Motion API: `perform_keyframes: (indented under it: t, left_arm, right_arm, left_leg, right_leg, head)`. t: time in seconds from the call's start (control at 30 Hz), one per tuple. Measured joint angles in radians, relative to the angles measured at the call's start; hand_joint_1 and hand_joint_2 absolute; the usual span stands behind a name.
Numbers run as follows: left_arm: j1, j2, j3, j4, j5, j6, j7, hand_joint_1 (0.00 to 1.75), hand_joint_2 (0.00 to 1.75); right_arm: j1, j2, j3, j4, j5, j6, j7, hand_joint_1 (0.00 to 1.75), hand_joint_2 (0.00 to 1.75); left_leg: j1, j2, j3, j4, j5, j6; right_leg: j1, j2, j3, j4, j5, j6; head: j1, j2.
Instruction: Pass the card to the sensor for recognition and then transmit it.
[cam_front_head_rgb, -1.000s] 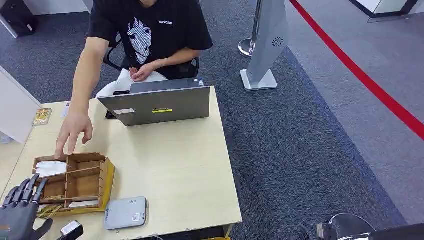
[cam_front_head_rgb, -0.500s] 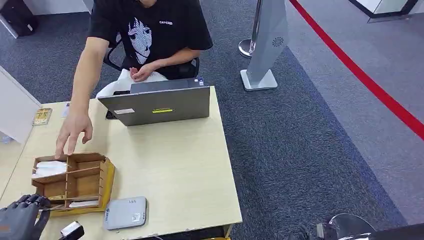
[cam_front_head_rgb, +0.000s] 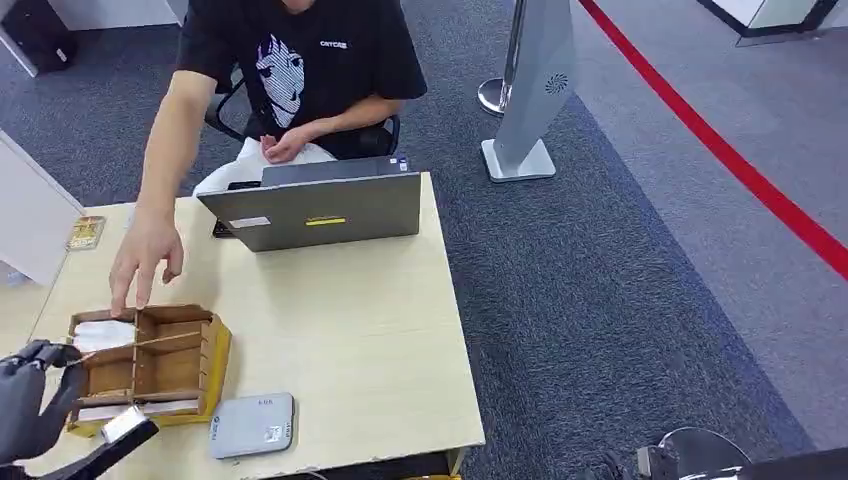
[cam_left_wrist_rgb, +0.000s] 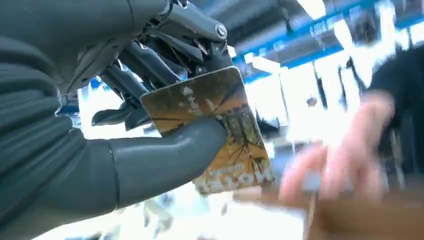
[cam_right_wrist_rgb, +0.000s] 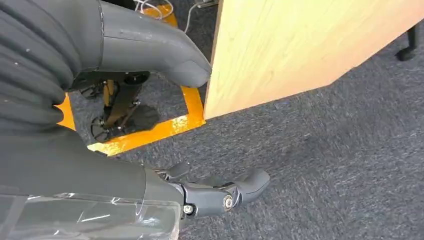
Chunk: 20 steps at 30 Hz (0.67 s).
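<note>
My left hand (cam_front_head_rgb: 27, 398) hovers at the table's front left corner, beside the wooden divider box (cam_front_head_rgb: 150, 362). In the left wrist view the left hand (cam_left_wrist_rgb: 100, 150) pinches an orange picture card (cam_left_wrist_rgb: 235, 160) between thumb and fingers. The grey card sensor (cam_front_head_rgb: 252, 425) lies flat on the table, just right of the box near the front edge. My right hand (cam_right_wrist_rgb: 140, 47) hangs beside the table edge over the carpet, fingers apart and holding nothing.
A person sits behind the table; one of their hands (cam_front_head_rgb: 145, 262) reaches over the box's far compartment. A grey laptop (cam_front_head_rgb: 315, 210) stands at the back of the table (cam_front_head_rgb: 350, 330). Another card (cam_front_head_rgb: 85, 232) lies at the far left. A grey pillar stand (cam_front_head_rgb: 530, 90) is on the carpet.
My left hand's spread fingers closed on the card at the box's near side, then the hand lifted and drew left with it. The person's hand stayed over the box.
</note>
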Motion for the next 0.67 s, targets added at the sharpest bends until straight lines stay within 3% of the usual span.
perform_keyframes:
  t: [0.17,0.23,0.37,0.57,0.6,0.67]
  left_arm:
    - [-0.087,0.021,-0.010,-0.070,-0.002,-0.021,0.013,1.75,1.75]
    - [-0.149,0.034,-0.018,-0.070,-0.017,-0.053,0.046,1.75,1.75]
    - [-0.336,0.065,-0.051,0.008,-0.052,-0.159,0.122,1.75,1.75]
    - [-0.454,0.071,-0.093,0.113,-0.068,-0.176,0.147,1.75,1.75]
    - [-0.463,0.070,-0.098,0.124,-0.069,-0.176,0.148,0.02,1.75]
    - [-0.464,0.068,-0.111,0.136,-0.069,-0.170,0.153,0.02,1.75]
  right_arm:
    - [-0.001,0.000,0.004,0.000,0.011,0.005,0.002,0.00,1.75]
    - [-0.003,0.000,0.004,0.002,0.042,0.014,0.002,0.00,1.75]
    - [-0.009,0.000,0.004,0.016,0.108,0.034,-0.001,0.00,1.75]
    - [-0.012,0.000,0.004,0.040,0.133,0.045,-0.010,0.00,1.75]
    - [-0.013,0.000,0.004,0.044,0.133,0.046,-0.011,0.00,1.75]
    - [-0.013,0.000,0.004,0.051,0.133,0.049,-0.015,0.00,1.75]
  left_leg:
    - [0.000,0.002,0.001,0.000,0.000,0.000]
    - [0.000,0.000,0.000,0.001,0.002,0.000]
    - [0.000,-0.006,-0.003,0.001,0.004,-0.001]
    - [0.000,-0.003,-0.002,0.001,0.004,-0.001]
    - [0.000,-0.003,-0.002,0.001,0.004,-0.001]
    - [0.000,-0.003,-0.002,0.001,0.004,-0.001]
  right_leg:
    - [0.000,0.002,0.000,0.000,0.000,0.000]
    - [0.000,0.000,-0.001,0.000,0.001,0.000]
    - [0.000,-0.006,0.000,0.002,0.002,0.000]
    - [0.000,-0.004,-0.001,0.002,0.003,-0.002]
    - [0.000,-0.004,-0.001,0.002,0.003,-0.002]
    - [0.000,-0.004,-0.001,0.002,0.003,-0.002]
  head:
    - [0.000,0.000]
    - [0.000,0.000]
    - [0.000,0.000]
    - [-0.001,0.000]
    - [-0.001,0.000]
    - [-0.001,0.000]
